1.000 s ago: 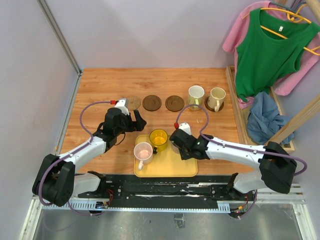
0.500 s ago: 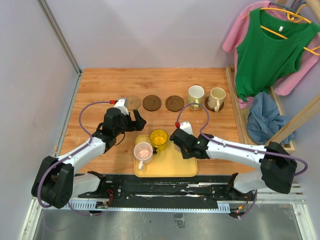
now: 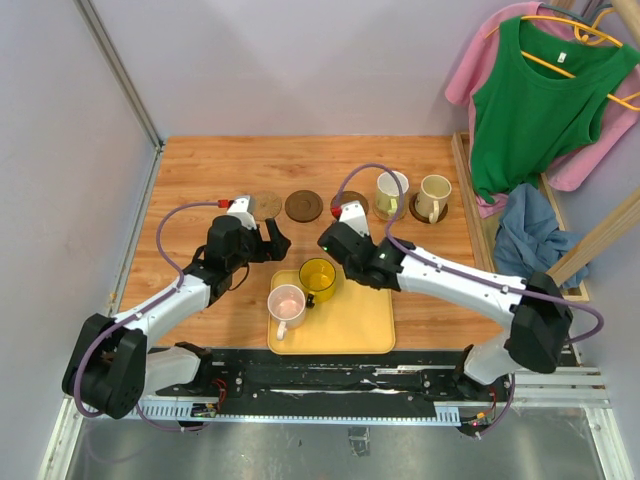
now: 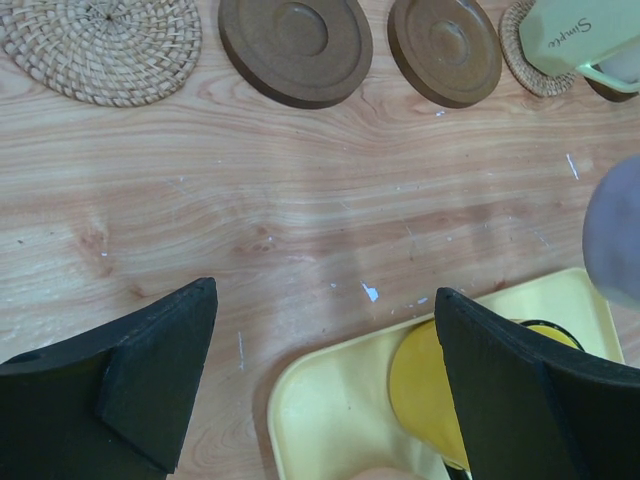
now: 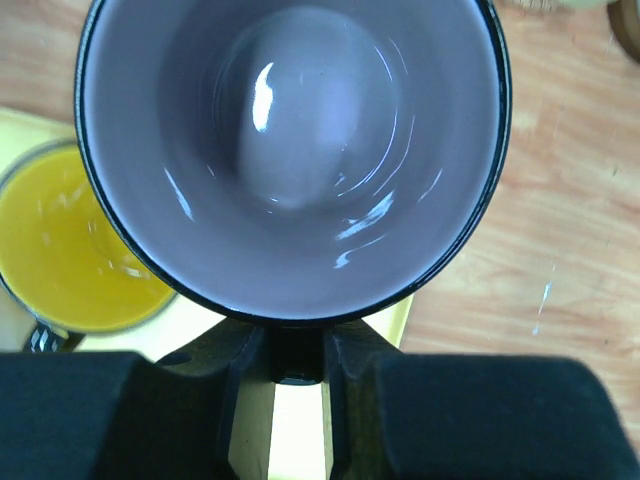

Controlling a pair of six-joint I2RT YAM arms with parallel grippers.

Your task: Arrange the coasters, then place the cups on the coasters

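Holding: right gripper [image 5: 290, 355] clamped narrow on the handle of the grey-purple cup [image 5: 290, 150].
Beside it: yellow cup [image 3: 318, 275] and pink cup [image 3: 287, 303] stood on the tray [image 3: 370, 325].
Beyond it: three coasters [image 4: 296, 48] lay bare; two cups [image 3: 391, 188] sat on theirs.
Left gripper [image 4: 320, 380]: gaped wide, empty.

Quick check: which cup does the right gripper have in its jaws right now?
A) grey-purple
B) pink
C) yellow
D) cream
A: the right wrist view shows the right gripper shut on the grey-purple cup, while the yellow cup and the pink cup sit on the tray.
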